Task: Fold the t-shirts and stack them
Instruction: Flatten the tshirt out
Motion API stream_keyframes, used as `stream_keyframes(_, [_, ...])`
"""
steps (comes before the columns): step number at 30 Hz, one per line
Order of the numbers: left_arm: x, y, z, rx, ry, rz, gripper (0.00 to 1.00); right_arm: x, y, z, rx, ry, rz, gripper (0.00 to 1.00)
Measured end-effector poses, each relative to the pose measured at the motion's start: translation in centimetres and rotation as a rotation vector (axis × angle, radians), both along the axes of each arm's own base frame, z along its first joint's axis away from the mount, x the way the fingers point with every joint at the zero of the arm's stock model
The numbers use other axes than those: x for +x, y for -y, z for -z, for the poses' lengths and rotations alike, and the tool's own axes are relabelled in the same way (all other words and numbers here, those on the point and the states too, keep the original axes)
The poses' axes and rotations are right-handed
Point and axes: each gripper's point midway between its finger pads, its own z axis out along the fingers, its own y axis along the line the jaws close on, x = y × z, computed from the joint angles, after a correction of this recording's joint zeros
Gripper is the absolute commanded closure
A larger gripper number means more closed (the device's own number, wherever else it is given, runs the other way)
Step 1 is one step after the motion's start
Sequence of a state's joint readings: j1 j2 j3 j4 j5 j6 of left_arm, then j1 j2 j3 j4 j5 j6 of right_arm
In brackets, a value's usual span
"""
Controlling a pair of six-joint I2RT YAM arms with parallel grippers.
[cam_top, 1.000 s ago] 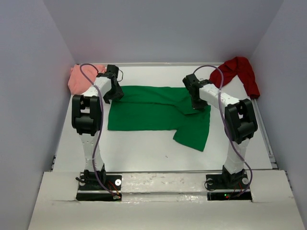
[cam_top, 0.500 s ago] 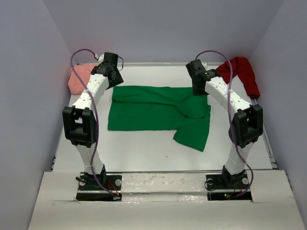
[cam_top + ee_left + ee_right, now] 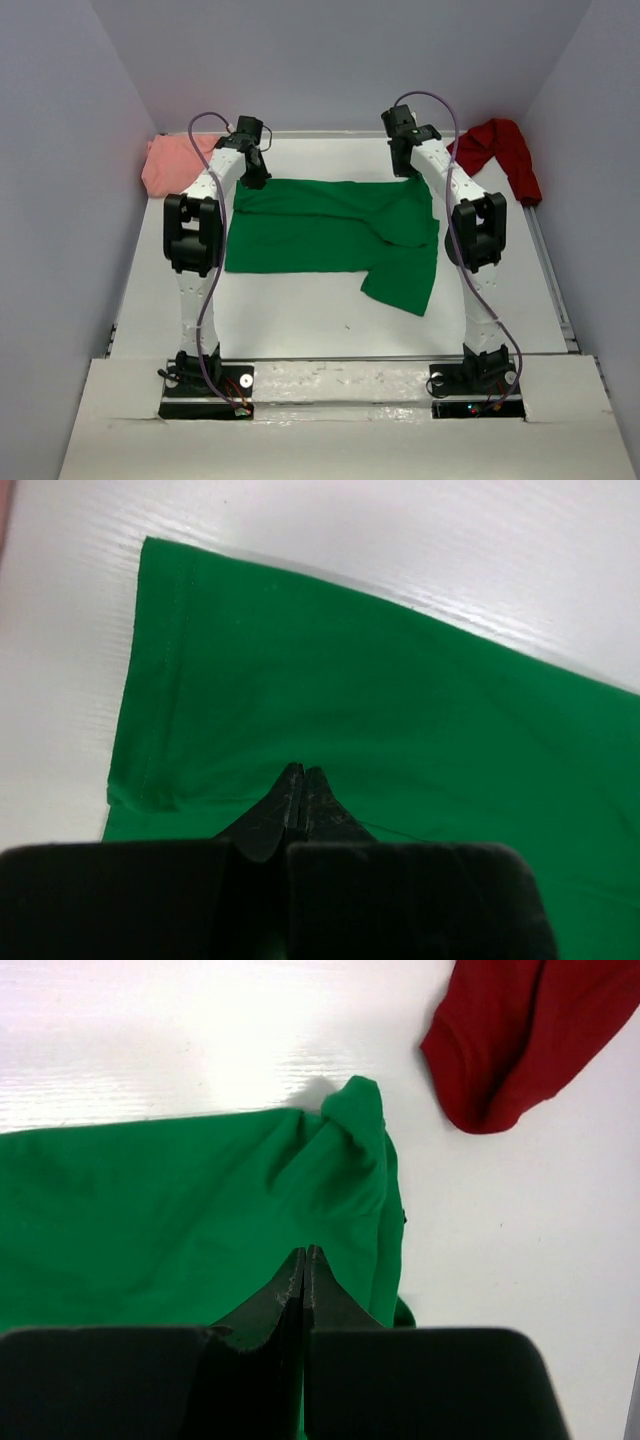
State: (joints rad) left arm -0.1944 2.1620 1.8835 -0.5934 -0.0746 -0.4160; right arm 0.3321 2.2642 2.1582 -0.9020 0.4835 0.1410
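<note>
L end effector & R end effector, jaws together above green t-shirt, no pinch: catch the cloth, then lift evenly, keeping edge btwn them taut.

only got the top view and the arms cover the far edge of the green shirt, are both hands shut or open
Observer: The left wrist view shows the left hand shut, tips above the green t-shirt, a little inside its stitched edge.
Operator: and the right one
Observer: The right hand is shut too, tips above green cloth, with a small raised bunch just beyond them. Neither hand pinches a fold.
Operator: arm hides the gap to the red shirt, are they touching
Observer: No. The dark red t-shirt lies apart, with bare table between it and the green one.
</note>
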Motion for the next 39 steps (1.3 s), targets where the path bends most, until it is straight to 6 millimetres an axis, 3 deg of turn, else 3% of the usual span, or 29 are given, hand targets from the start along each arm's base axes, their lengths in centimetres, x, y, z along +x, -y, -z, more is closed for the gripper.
stream_keyframes(3, [-0.2,-0.1,1.4,0.013,-0.045,0.003,1.00,0.6,1.0,0.5,0.006,-0.014,0.004,1.00])
stream_keyframes(9, [0.6,-0.2,1.0,0.021,-0.036,0.001,1.00,2.3,3.5,-0.5,0.028,0.017,0.028,1.00])
stream_keyframes(13, [1.3,-0.5,1.2,0.027,-0.034,-0.009,1.00,2.5,4.8,0.8,0.036,-0.010,0.041,1.00])
stream_keyframes(19, [0.9,-1.1,2.9,0.046,-0.077,-0.021,1.00,2.0,4.8,4.9,0.041,-0.098,0.033,1.00])
stream_keyframes(27, [0.8,-1.5,3.4,0.058,-0.090,-0.030,1.00,1.5,4.4,6.3,0.056,-0.126,0.023,1.00])
stream_keyframes(32, [0.0,-2.2,6.7,0.087,-0.167,-0.053,1.00,0.6,4.7,8.5,0.043,-0.172,0.041,1.00])
stream_keyframes(35, [0.1,-2.4,6.6,0.093,-0.164,-0.067,1.00,0.4,5.1,9.9,0.019,-0.195,0.055,1.00])
stream_keyframes(39, [0.1,-2.6,6.8,0.081,-0.165,-0.087,1.00,0.5,5.3,9.9,-0.003,-0.192,0.055,1.00])
